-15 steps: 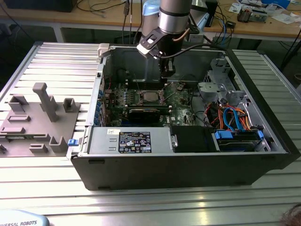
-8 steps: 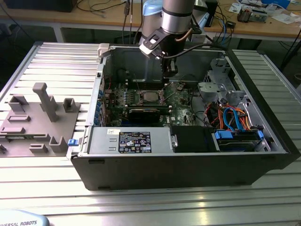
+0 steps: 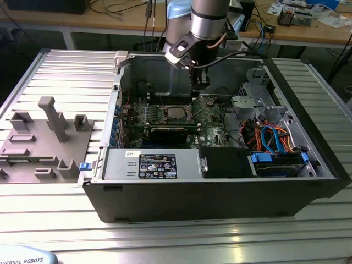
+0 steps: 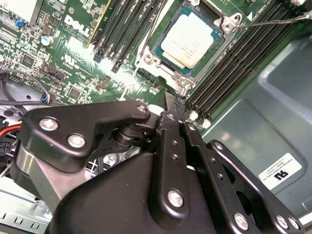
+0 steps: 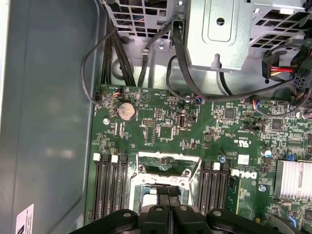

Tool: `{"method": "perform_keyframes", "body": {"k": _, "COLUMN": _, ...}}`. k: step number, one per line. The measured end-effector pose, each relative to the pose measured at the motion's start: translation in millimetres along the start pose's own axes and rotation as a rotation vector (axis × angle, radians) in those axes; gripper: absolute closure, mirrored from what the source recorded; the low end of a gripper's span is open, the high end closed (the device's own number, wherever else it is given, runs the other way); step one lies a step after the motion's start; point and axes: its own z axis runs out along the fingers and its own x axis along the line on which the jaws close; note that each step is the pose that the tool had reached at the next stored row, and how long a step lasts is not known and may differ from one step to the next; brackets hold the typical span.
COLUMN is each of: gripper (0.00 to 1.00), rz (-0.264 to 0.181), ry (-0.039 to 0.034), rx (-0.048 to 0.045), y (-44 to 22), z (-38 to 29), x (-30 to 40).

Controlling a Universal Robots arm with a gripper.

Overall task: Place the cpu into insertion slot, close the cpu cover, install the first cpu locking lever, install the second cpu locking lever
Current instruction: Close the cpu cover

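Bright even light; glare on cpu (image 4: 187, 39), circuit board (image 4: 83, 48).

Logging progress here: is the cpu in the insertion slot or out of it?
In. In the second wrist view the cpu lies flat inside the insertion slot, silvery top up, metal rim around it.

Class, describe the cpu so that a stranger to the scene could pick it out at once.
Look inside the open black computer case at the green circuit board on its floor. There, between two banks of long black memory slots, sits the cpu: the one flat square with a pale silvery top.
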Motion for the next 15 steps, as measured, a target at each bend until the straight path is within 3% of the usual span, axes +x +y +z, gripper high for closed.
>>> {"method": "perform_keyframes", "body": {"k": 15, "gripper": 0.89, "rz": 0.0, "ry": 0.0, "rx": 0.0, "y": 8.4, "z": 0.0, "x": -0.7}}
